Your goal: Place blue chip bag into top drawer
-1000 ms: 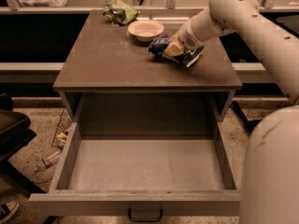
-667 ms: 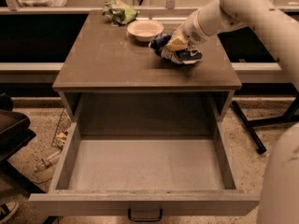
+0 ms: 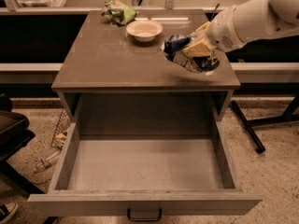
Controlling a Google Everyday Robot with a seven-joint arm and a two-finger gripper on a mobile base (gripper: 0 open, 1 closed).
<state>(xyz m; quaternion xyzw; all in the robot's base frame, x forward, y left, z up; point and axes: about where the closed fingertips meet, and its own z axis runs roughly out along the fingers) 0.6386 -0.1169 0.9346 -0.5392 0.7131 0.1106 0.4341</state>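
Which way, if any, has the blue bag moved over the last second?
Yes. The bag, in the gripper, has shifted rightward in view and frontward, away from the bowl, toward the front edge of the tabletop.

1. A grey-brown table [image 3: 112,64] stands under warm, dim light.
2. Speckled floor [image 3: 275,171] surrounds the table (pale, gritty-looking).
3. Behind the table runs a pale shelf [image 3: 28,67]; left of the table is perhaps a dark chair seat [image 3: 11,129].
4. Black stand legs [image 3: 247,127] are right of the table.
5. The gripper [image 3: 198,48] hangs over the table's right front corner, clamped on the blue chip bag [image 3: 177,45].
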